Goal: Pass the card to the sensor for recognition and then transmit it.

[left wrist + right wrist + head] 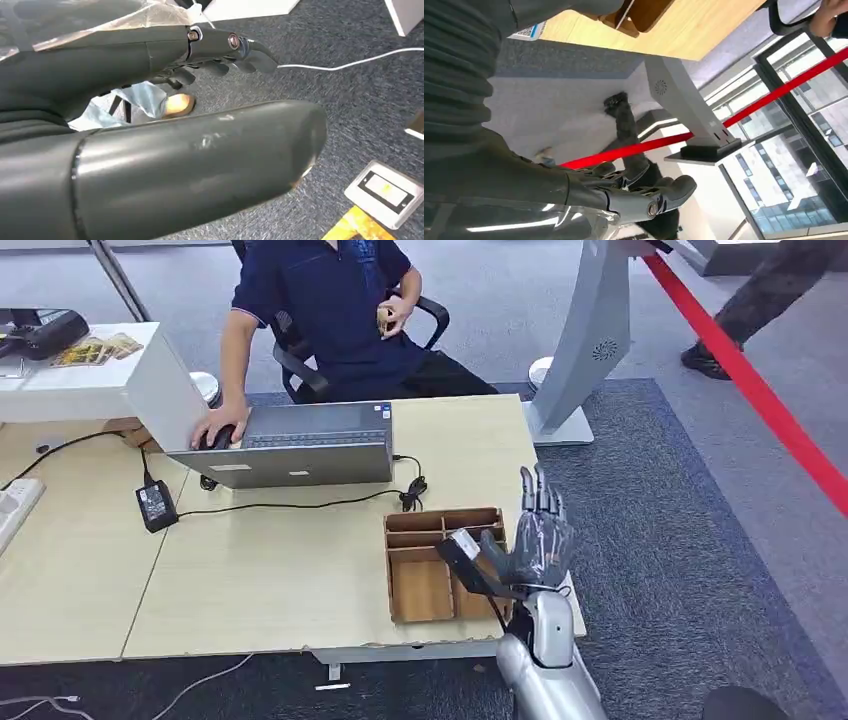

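— Well, how much room is there at the table's (280, 580) right front corner?

— Not much. The right hand (540, 535) stands just at that corner, fingers upright, holding nothing. The camera on its wrist is dark and flat with a pale label, tilted over the right side of the tray (420, 590).

— And the tray?

— Brown wood, shallow, split into compartments, near the front edge. To its left the pale wood top lies bare up to the seam.

— What stands behind?

— A grey laptop (300, 445) at the far edge, with a person (330, 300) seated beyond it, one hand on a mouse. A black cable (280, 506) runs from a power brick (156, 506) to a loop just behind the tray.

— Off the right edge?

— Dark carpet (680, 540), a curved grey stand (590, 340) by the far right corner, and a red band (760, 390) slanting beyond.

— The left hand (150, 150)?

— Hanging over carpet, fingers loosely curled and close together, grasping nothing. A white box (385, 192) lies on the floor near it.
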### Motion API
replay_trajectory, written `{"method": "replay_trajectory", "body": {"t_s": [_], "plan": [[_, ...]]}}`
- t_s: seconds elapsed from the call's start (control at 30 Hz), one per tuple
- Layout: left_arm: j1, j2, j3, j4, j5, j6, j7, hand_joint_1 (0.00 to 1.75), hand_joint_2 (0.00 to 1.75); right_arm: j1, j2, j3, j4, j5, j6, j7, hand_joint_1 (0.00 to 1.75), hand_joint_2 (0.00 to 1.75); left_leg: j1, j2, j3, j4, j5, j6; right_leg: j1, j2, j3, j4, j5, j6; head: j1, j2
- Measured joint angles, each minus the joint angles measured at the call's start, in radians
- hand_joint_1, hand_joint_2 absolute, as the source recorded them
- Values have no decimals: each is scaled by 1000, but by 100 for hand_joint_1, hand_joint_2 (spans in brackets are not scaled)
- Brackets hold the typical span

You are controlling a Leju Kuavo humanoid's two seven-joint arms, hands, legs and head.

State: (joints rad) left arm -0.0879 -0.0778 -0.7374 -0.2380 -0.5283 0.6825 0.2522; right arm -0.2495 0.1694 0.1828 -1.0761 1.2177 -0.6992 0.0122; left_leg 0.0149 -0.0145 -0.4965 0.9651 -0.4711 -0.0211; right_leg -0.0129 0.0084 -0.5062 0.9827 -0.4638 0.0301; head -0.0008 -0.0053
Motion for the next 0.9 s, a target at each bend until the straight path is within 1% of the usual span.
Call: {"method": "replay_trajectory", "body": {"t_s": [0.13, 0.27, 0.53, 0.9], "plan": [[0, 0, -4, 0, -2, 0, 0, 0, 0, -2, 7, 0, 0, 0, 0, -3, 0, 175, 0, 0, 0, 0, 0, 0, 0, 0, 0, 0, 0, 0, 0, 0], [-1, 0, -11, 0, 4, 0, 0, 0, 0, -7, 10, 8, 5, -8, 0, 15, 0, 175, 0, 0, 0, 0, 0, 0, 0, 0, 0, 0, 0, 0, 0, 0], [-2, 0, -26, 0, 6, 0, 0, 0, 0, -22, 22, 7, 15, -3, 0, -4, 0, 175, 0, 0, 0, 0, 0, 0, 0, 0, 0, 0, 0, 0, 0, 0], [-2, 0, -31, 0, 5, 0, 0, 0, 0, -25, 27, 6, 33, 4, 0, -10, 0, 175, 0, 0, 0, 0, 0, 0, 0, 0, 0, 0, 0, 0, 0, 0]]}}
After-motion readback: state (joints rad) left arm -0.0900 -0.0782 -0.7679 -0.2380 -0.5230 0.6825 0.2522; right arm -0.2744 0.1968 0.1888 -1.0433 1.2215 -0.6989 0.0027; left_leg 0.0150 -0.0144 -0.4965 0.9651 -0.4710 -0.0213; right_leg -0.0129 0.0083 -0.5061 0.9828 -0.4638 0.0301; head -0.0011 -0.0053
